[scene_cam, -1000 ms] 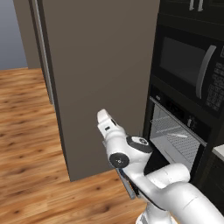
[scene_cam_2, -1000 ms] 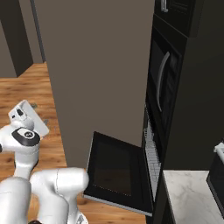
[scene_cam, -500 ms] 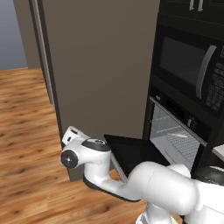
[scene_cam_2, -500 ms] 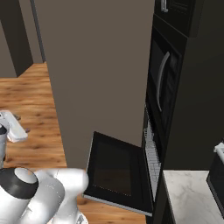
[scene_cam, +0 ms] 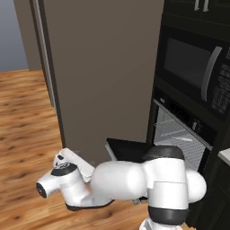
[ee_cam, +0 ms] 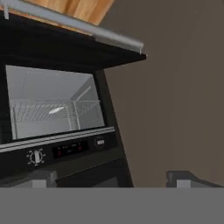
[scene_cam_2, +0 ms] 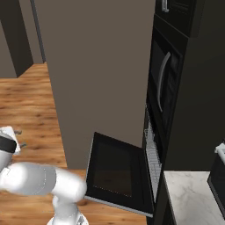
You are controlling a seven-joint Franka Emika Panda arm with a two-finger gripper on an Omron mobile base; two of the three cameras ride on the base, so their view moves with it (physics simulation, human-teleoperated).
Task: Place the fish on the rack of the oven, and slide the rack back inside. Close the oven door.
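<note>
The oven stands open, its light grey inside showing. Its oven door hangs down flat, and the silver bar handle runs across the top of the rolled hand view. The rack sits in the cavity with the fish, a pale sliver, lying on it. The same fish shows on the rack from the left. My gripper is open with nothing in it, well away from the oven. It is low at the left of the door, a little above its level.
A black microwave sits above the oven. A tall brown cabinet wall stands left of it. Wooden floor spreads to the left. A pale counter corner lies at the lower right. My arm's bulk is in front of the door.
My arm has swung down and to the left, away from the oven front, bringing the hand to about the open door's height. The jaws stayed open. Oven, door and rack have not moved.
</note>
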